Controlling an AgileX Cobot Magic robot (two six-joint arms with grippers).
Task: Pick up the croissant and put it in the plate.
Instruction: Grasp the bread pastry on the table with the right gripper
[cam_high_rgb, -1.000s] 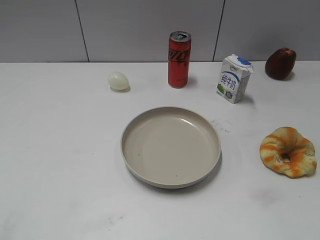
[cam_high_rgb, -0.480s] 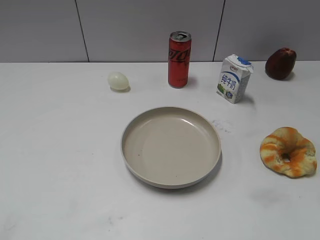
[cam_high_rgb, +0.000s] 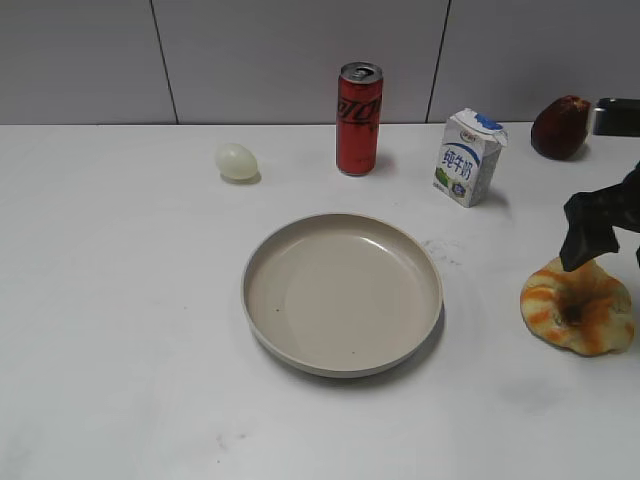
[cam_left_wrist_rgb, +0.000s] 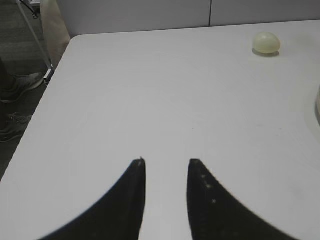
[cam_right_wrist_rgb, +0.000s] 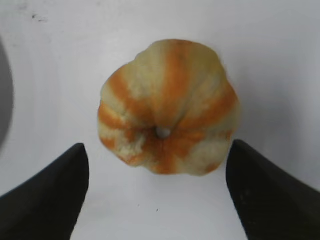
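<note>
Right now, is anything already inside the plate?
Nothing: the plate shows only bare beige floor with a few tiny dark specks. The croissant lies on the table to its right, under the open right tool. No part of the plate's inside is covered.

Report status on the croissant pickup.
Right gripper open, jaws above the croissant, not touching. Left gripper open, idle. Plate empty. Nothing in the way.

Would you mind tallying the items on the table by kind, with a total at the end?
Pastry: 1, the croissant
Dishes: 1, the plate
Drink containers: 2, the red can and the milk carton
Eggs: 1, the pale egg
Fruit: 1, the dark red fruit
Total: 6
</note>
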